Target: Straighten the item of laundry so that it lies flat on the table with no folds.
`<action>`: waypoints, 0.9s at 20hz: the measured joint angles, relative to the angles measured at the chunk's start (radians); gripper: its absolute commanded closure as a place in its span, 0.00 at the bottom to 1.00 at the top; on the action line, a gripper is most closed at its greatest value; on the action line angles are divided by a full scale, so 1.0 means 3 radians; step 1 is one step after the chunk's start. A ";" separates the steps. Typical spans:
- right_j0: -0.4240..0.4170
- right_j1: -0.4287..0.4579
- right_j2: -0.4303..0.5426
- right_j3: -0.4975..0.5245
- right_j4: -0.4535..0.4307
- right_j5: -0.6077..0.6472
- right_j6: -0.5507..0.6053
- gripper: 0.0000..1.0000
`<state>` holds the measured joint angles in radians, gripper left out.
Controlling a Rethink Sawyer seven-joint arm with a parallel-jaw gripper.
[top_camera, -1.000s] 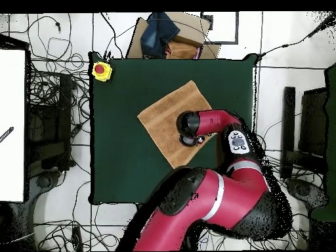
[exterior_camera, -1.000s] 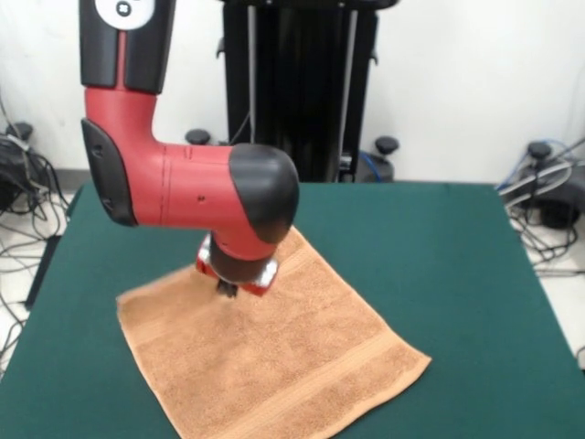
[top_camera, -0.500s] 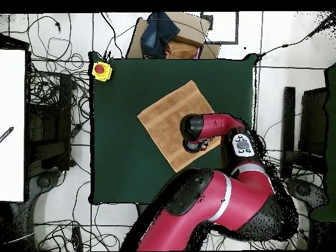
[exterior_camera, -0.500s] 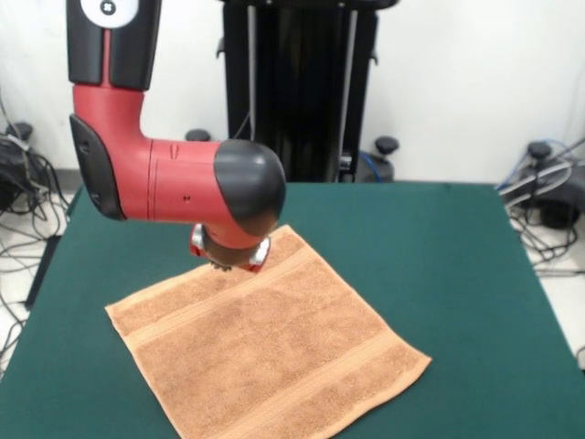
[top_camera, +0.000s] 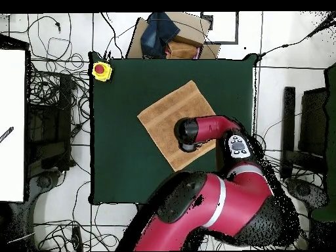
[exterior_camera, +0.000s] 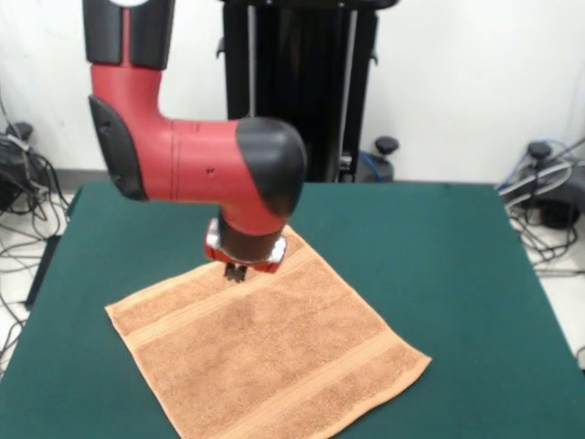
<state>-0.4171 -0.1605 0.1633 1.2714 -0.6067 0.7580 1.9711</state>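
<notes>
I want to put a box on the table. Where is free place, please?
Bare green table lies wide between the towel and the edge toward the cables, and along the pedestal side. It is crowded where the gripper hangs over the towel's far corner.

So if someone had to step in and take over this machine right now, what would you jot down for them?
Gripper: low over the towel's far part, seen from the front; it is shut; whether it touches the cloth does not show.
Towel: spread out on the green table, turned diamond-wise; no folds visible where the arm does not cover it.
Done: the towel looks flat.
Left: lift the arm away and check the covered patch for any fold.
Also there: a yellow box with a red button at one table corner.
</notes>
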 measured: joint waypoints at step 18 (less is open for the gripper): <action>-0.0154 -0.0960 -0.0241 0.1020 0.0025 -0.0674 0.0000 1.00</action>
<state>-0.4633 -0.4486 0.0911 1.5773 -0.5992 0.5557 1.9711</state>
